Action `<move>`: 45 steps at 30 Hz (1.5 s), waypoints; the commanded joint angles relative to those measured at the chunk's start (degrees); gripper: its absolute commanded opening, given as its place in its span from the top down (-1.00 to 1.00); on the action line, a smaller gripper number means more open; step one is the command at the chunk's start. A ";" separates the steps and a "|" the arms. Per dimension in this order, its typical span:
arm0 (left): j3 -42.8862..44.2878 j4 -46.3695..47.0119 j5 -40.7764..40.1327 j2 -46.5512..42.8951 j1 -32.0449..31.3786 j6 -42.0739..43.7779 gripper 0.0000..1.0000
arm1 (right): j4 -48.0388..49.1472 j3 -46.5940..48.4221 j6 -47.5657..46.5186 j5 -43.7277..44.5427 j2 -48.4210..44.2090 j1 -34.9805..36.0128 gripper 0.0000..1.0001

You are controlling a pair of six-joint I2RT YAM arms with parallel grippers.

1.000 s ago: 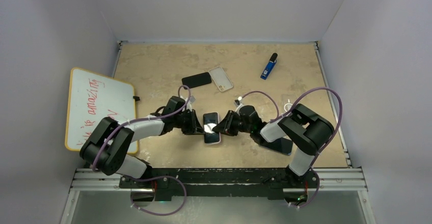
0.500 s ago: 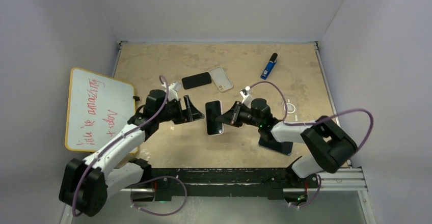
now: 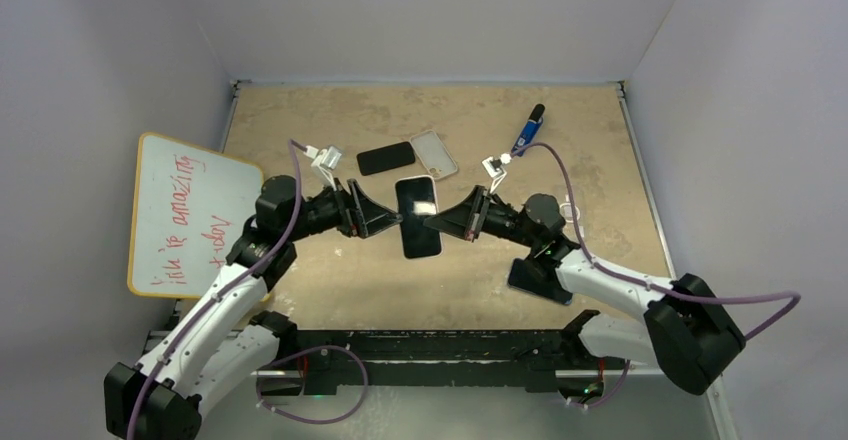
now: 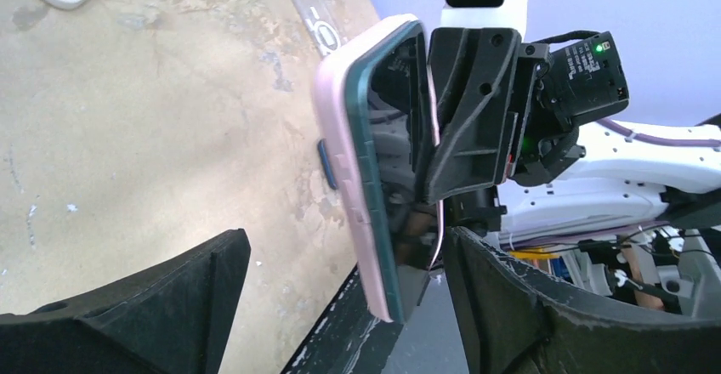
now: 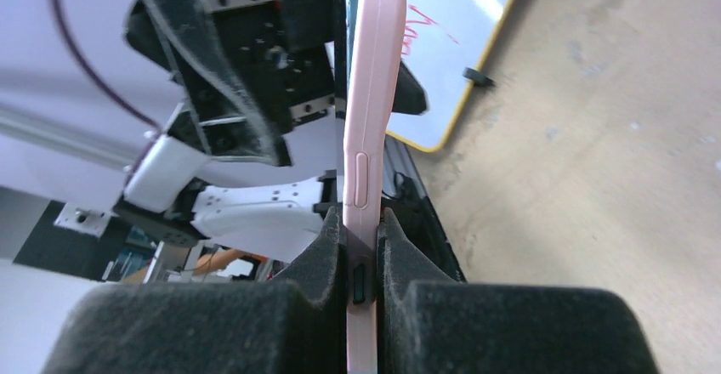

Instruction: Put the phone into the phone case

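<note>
A dark phone (image 3: 418, 215) set in a pink phone case (image 4: 340, 136) hangs above the middle of the table. My right gripper (image 3: 447, 222) is shut on its right edge; in the right wrist view both pads clamp the pink case (image 5: 370, 93) at the gripper (image 5: 361, 255). My left gripper (image 3: 385, 216) stands open at the phone's left side. In the left wrist view its fingers (image 4: 195, 297) are spread wide around the gripper's gap (image 4: 349, 306), with the phone's lower end between them and space on both sides.
On the table behind lie a second black phone (image 3: 386, 157) and a pale clear case (image 3: 434, 154). A blue marker (image 3: 528, 130) lies at the back right. A whiteboard (image 3: 190, 210) leans at the left. Another dark phone (image 3: 540, 280) lies under my right arm.
My left gripper let go of the phone, opened and rose. My right gripper closed tighter on the phone and raised it off the table, towards the back.
</note>
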 commanded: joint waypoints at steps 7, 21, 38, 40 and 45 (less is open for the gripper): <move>-5.78 25.12 10.21 -1.62 0.22 -14.37 -0.69 | 16.80 1.61 7.37 -4.90 -2.23 0.12 1.00; -10.82 42.94 12.70 3.40 0.18 -23.89 0.14 | 30.97 -0.62 13.77 -4.88 5.02 0.11 1.00; -5.31 20.01 9.84 3.21 0.18 -12.43 0.40 | 28.23 -0.32 11.55 -1.01 7.17 0.11 1.00; -5.46 18.95 10.06 3.06 0.18 -12.40 0.00 | 29.25 0.01 12.29 0.48 7.42 0.08 1.00; -8.72 22.56 10.99 2.43 0.18 -15.47 -0.37 | 32.12 1.76 14.19 3.37 9.04 0.16 1.00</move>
